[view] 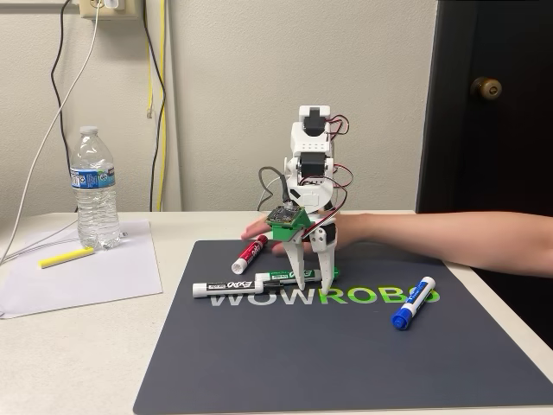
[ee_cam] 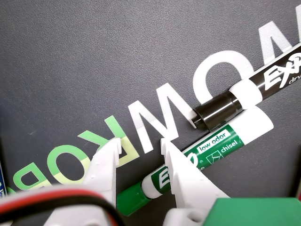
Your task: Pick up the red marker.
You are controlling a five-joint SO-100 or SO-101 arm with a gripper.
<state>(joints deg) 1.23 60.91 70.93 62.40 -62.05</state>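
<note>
Hanging tip-down over the dark mat (view: 346, 363), the pincer (view: 313, 278) stands with its two white fingers parted by a narrow gap and nothing between them; in the wrist view the pincer (ee_cam: 141, 147) has one finger (ee_cam: 181, 174) lying across the green marker (ee_cam: 207, 155), with the black marker (ee_cam: 263, 87) just beyond. The red marker (view: 250, 252) lies apart from both, to the left of the arm in the fixed view, near the mat's back edge, with a person's hand (view: 259, 229) just behind it and the forearm reaching in from the right. The main risk is closing here: the fingers are lined up with the green marker rather than the red one, so they could grab or roll the wrong pen. Swinging across toward the red marker may nudge the green or black one along the surface. The nearby hand could also be bumped. A blue marker (view: 414, 303) lies well off to the right.
</note>
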